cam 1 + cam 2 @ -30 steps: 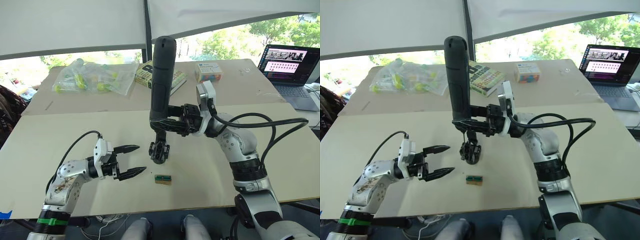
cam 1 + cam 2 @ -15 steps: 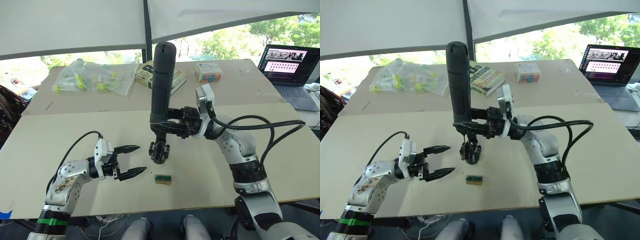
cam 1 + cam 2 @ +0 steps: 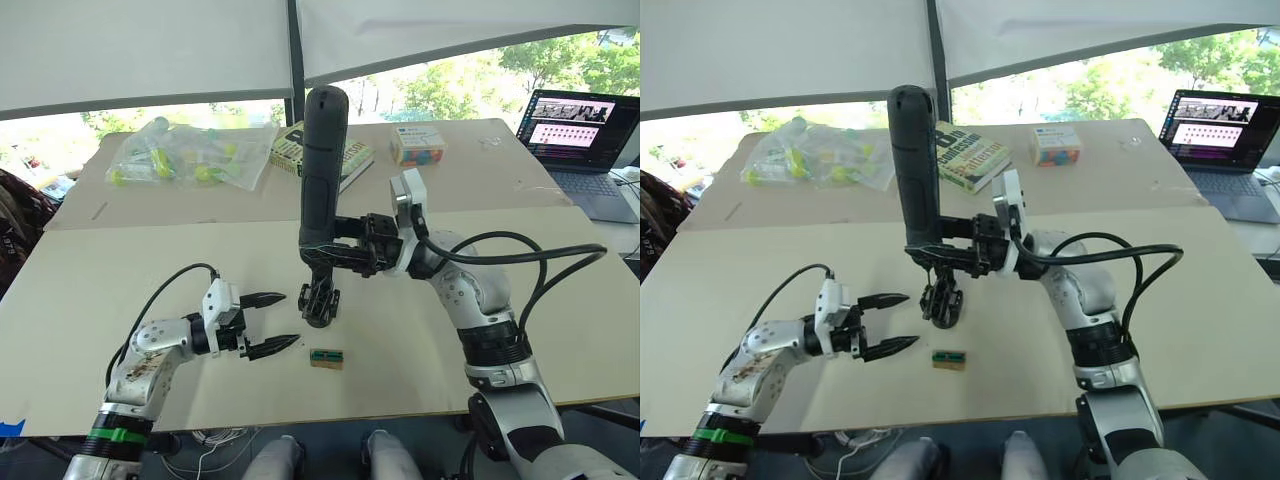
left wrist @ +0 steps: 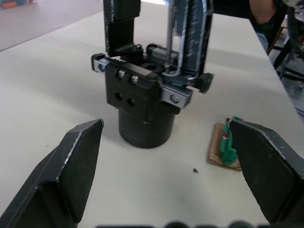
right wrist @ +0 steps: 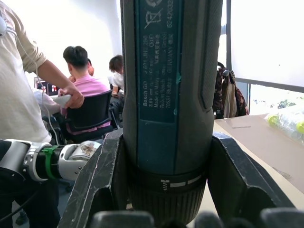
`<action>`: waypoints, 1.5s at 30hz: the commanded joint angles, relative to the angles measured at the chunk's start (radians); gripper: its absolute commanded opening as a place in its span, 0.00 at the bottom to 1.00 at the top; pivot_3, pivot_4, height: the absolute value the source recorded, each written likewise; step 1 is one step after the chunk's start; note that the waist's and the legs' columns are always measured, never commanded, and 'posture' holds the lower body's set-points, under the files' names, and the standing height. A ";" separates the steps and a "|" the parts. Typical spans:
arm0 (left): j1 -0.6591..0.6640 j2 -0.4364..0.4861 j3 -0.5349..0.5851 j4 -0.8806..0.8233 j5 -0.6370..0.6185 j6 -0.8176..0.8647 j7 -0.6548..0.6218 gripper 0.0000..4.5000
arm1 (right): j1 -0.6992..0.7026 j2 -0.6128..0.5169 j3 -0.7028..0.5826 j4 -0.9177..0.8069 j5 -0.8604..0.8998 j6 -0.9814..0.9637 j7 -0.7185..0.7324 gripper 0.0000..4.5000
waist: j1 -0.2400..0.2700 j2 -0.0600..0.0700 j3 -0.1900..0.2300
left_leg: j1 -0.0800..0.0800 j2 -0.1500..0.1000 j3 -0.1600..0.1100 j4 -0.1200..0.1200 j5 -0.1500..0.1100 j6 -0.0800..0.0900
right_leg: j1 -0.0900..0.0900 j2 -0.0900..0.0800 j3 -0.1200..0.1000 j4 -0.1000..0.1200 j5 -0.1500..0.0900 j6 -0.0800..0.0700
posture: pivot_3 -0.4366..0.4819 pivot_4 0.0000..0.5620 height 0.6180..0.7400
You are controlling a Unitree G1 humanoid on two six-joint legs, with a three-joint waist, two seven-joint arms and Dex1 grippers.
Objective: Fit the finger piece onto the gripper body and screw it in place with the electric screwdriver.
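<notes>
Left gripper (image 3: 268,322) released, fingers spread, low over the tabletop (image 3: 420,350) near its front edge. Small green part (image 3: 326,357) lies just beside it. Gripper body (image 4: 142,102) stands mid-table, just beyond the tips of the spread fingers. Right gripper (image 3: 335,252) grasps the electric screwdriver (image 3: 322,160) upright, bit down into the gripper body.

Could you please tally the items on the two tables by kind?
Electric screwdriver: 1
Gripper body: 1
Small green part: 1
Book: 1
Small box: 1
Plastic bag: 1
Laptop: 1
Total: 7
</notes>
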 commanded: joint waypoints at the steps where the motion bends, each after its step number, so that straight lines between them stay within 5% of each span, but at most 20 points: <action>1: -0.035 -0.023 -0.021 0.038 0.028 -0.039 0.003 1.00 | -0.011 0.006 -0.005 -0.035 0.009 -0.021 0.004 0.42 | -0.001 0.000 0.000 | 0.000 0.000 0.000 0.000 0.000 0.000 | 0.000 0.000 0.000 0.000 0.000 0.000 | 0.48 0.27 1.00; 45: -0.151 -0.147 -0.110 0.230 0.140 -0.101 0.061 1.00 | 0.022 0.001 0.018 -0.087 0.014 0.001 -0.033 0.42 | -0.001 -0.001 -0.001 | 0.000 0.001 0.000 0.000 0.000 -0.001 | 0.000 0.001 0.000 0.001 0.001 -0.001 | 0.48 0.27 1.00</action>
